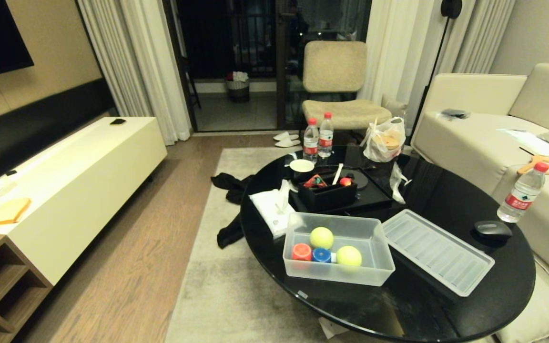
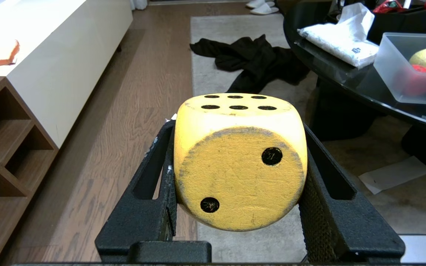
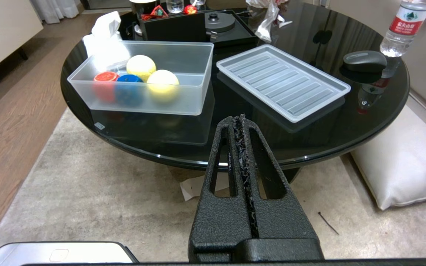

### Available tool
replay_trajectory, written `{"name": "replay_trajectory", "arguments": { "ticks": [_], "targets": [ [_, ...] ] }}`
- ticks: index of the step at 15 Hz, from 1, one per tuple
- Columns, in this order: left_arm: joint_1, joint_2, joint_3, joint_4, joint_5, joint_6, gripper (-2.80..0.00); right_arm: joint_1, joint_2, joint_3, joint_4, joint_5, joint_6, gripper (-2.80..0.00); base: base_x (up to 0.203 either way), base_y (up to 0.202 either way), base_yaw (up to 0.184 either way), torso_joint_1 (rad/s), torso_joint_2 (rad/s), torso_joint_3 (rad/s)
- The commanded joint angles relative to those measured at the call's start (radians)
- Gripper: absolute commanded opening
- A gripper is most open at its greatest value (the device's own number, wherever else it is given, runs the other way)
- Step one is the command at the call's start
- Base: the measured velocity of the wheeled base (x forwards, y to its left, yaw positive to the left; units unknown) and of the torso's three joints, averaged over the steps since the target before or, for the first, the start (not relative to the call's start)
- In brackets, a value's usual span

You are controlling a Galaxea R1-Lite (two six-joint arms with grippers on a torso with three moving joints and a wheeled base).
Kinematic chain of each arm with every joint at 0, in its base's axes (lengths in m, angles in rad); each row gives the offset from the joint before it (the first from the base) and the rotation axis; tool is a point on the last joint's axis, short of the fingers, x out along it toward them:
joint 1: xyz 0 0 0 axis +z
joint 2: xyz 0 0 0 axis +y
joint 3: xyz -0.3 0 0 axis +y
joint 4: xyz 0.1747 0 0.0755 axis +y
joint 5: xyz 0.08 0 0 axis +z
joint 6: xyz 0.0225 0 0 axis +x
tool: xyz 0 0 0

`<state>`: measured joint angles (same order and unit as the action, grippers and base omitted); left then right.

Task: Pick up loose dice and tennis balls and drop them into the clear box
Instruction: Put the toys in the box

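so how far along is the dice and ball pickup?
Done: two tennis balls, a red die and a blue die sit in the clear box; its lid lies beside it on the table.
In hand: the left gripper clamps a yellow die, off the table over the floor.
Left: drop it in. The right gripper is shut, empty.
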<state>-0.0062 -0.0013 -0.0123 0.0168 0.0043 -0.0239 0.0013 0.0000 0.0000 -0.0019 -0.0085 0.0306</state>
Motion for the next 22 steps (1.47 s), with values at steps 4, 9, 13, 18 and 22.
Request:
{"name": "replay_trajectory", "arguments": {
  "ticks": [4,9,13,18,22],
  "targets": [
    [0.0,0.006,-0.018,0.011,0.0,0.035,-2.8,0.0,0.001,0.0,-0.001,-0.001,0.0,-2.8,0.0,0.0,0.0,0.0,0.0,0.0],
    [-0.018,0.381,-0.235,-0.041,-0.033,0.036,-2.8,0.0,0.002,0.0,-0.001,-0.001,0.0,-2.8,0.0,0.0,0.0,0.0,0.0,0.0],
    [-0.044,0.858,-0.436,-0.264,-0.049,0.029,-2.8,0.0,0.0,0.0,0.0,-0.001,0.0,-2.8,0.0,0.0,0.0,0.0,0.0,0.0],
    [-0.225,1.326,-0.784,-0.409,-0.055,-0.004,-2.8,0.0,0.002,0.0,-0.001,-0.001,0.0,-2.8,0.0,0.0,0.0,0.0,0.0,0.0],
    [-0.458,1.593,-0.993,-0.47,-0.052,-0.04,-2.8,0.0,0.001,0.0,0.0,-0.001,0.0,-2.8,0.0,0.0,0.0,0.0,0.0,0.0]
  ]
}}
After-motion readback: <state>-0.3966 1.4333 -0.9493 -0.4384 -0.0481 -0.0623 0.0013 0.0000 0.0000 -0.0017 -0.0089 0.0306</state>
